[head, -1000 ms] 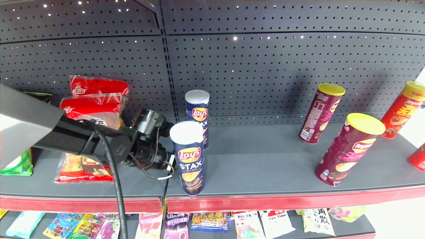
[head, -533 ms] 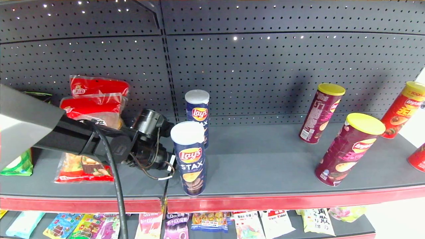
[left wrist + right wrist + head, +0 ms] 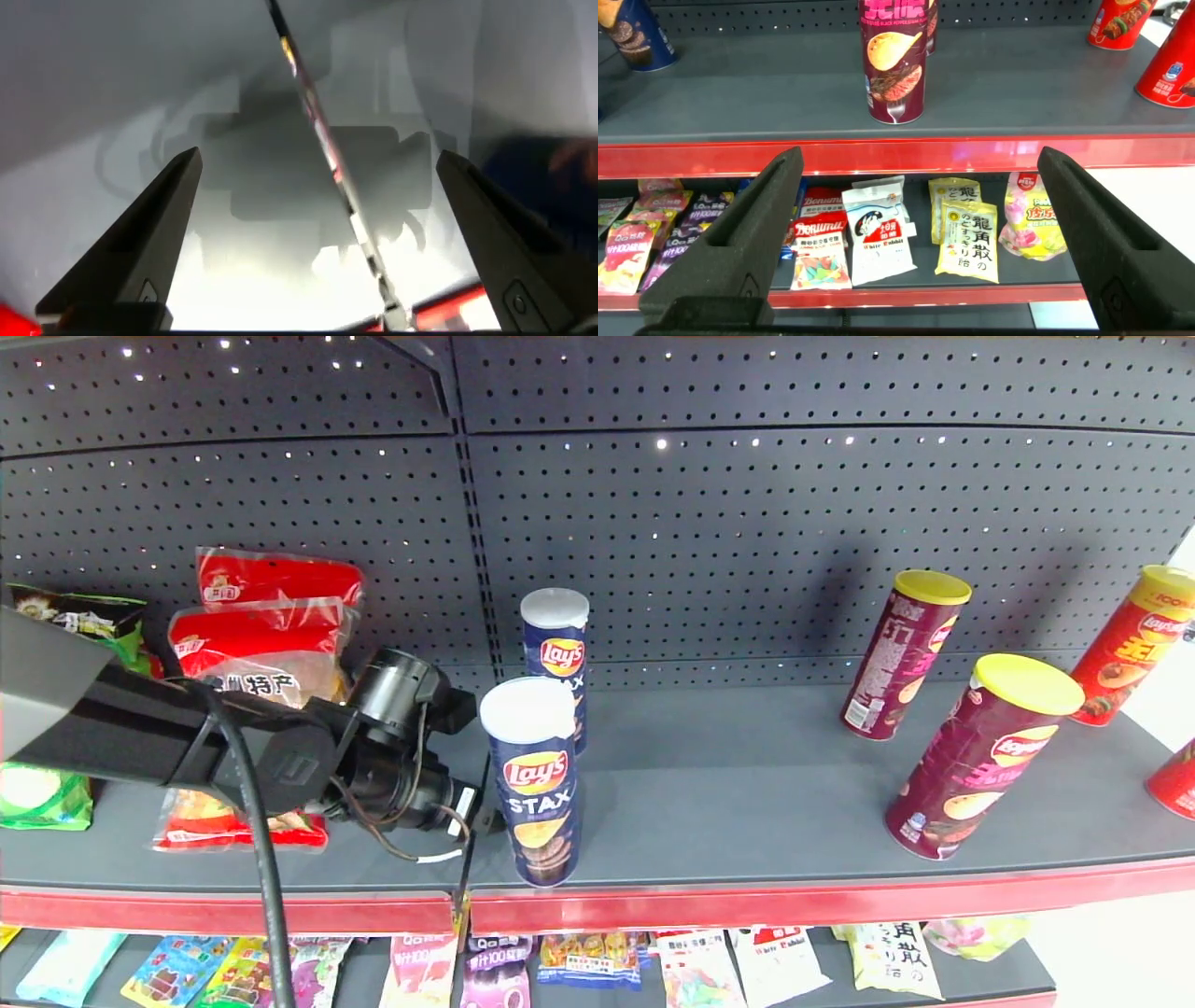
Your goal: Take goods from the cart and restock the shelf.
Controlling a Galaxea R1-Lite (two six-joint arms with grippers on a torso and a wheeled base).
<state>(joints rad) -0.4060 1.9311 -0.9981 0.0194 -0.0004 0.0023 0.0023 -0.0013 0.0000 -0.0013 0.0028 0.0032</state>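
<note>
Left-centre in the head view, the left gripper (image 3: 471, 803) points steeply down, spread wide and empty, beside a tall glossy blue can (image 3: 534, 784); the right gripper (image 3: 920, 154) gapes equally, empty.

Head: front-on, tilted down at shelf (image 3: 747, 803). Left wrist: jammed close to it. Right wrist: farther back, sharing head's maroon can (image 3: 962, 775).

light: bright, even | shadows: soft, on pegboard (image 3: 822, 579) behind maroon cans (image 3: 971, 765) | glare: white, on shelf (image 3: 262, 271), left wrist view | head view: shelf's front edge bows
</note>
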